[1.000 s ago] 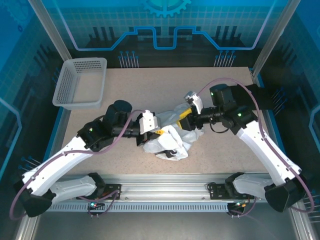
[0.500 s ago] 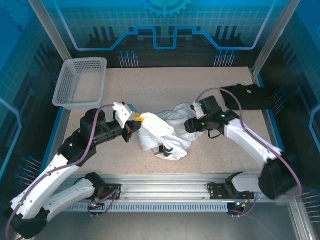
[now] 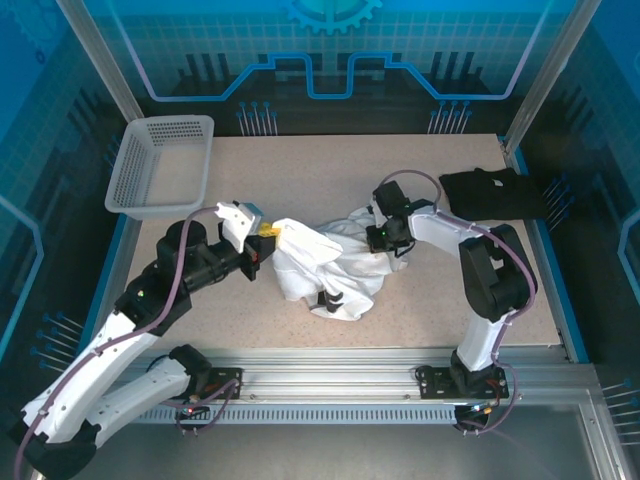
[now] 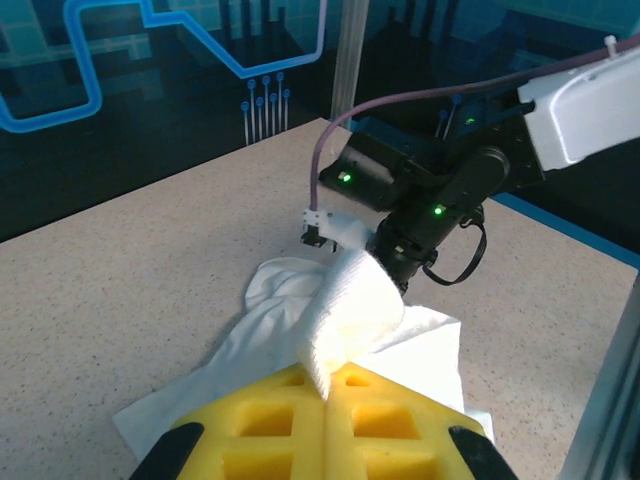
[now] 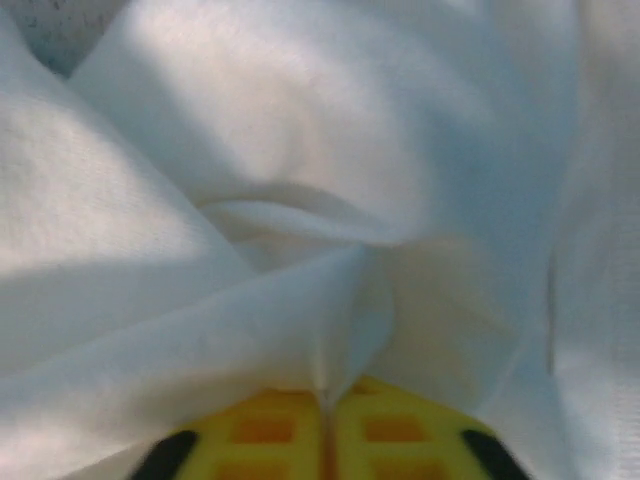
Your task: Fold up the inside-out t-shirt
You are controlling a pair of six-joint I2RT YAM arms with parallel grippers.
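Tabletop point(image 3: 300, 170) carries t-shirt point(image 3: 330, 270) pinched in left end effector point(image 3: 268, 232)

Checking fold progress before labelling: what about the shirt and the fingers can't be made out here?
Top external: t-shirt bunched; collar and sleeves lost in its own folds.
Right wrist: its cloth blurred, too close; right fingers cut by the bottom edge.
Left wrist: left fingers cut by the bottom edge too.

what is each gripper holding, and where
The t-shirt: left gripper pinches a fold at its left end, right gripper one at its right end.
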